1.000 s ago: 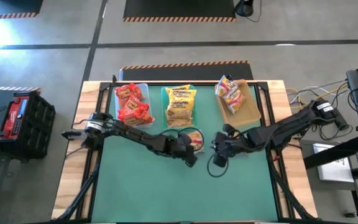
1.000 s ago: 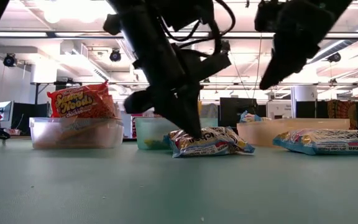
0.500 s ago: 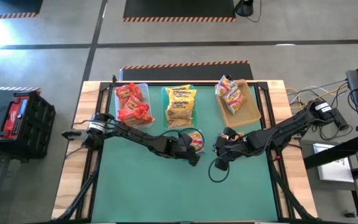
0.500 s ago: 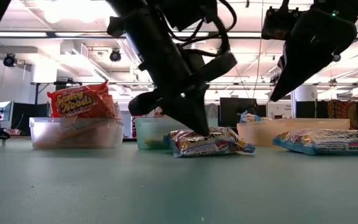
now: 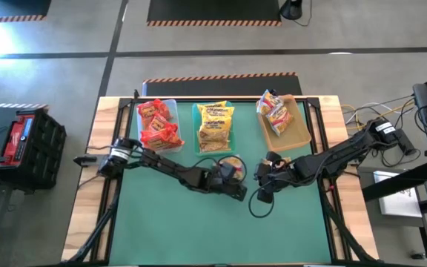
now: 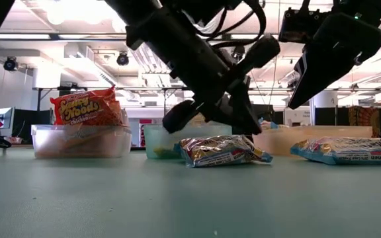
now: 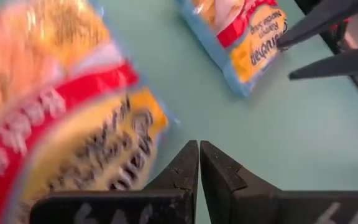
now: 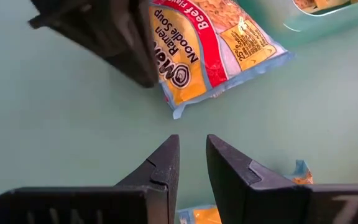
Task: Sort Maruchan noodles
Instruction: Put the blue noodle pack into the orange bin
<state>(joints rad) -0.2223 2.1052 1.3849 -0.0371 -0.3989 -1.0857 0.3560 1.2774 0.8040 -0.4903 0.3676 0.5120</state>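
Observation:
A yellow Maruchan packet with a red band (image 5: 230, 163) (image 6: 220, 151) (image 7: 73, 124) (image 8: 210, 50) lies flat on the green table, just in front of the teal bin. My left gripper (image 5: 237, 191) (image 6: 251, 129) (image 7: 199, 152) is shut and slants down over the packet's right end. A second yellow-and-red packet (image 6: 349, 149) (image 7: 241, 37) lies flat to its right, mostly hidden under my right arm in the high view. My right gripper (image 5: 260, 180) (image 8: 192, 152) hovers above the table between the two packets. It is open by a narrow gap and holds nothing. My left gripper's shut fingers (image 6: 247, 125) sit right at the top of the packet near its right end (image 6: 243, 137), slanting down from the table's left. I cannot tell whether they touch it. The packet lies flat on the table.
Along the far edge stand a clear bin of red-orange packets (image 5: 158, 122), a teal bin of yellow packets (image 5: 215, 126) and a tan bin of yellow-pink packets (image 5: 282, 122). The green table top (image 5: 199, 230) lies bare toward the near edge. A cable loop (image 5: 258, 202) hangs below my right arm.
My left gripper has moved toward the table's right, from the packet's left end to over its right end. It has tipped from pointing steeply down to a flatter slant. The packet has stayed in place. My right gripper sank a little, then held still.

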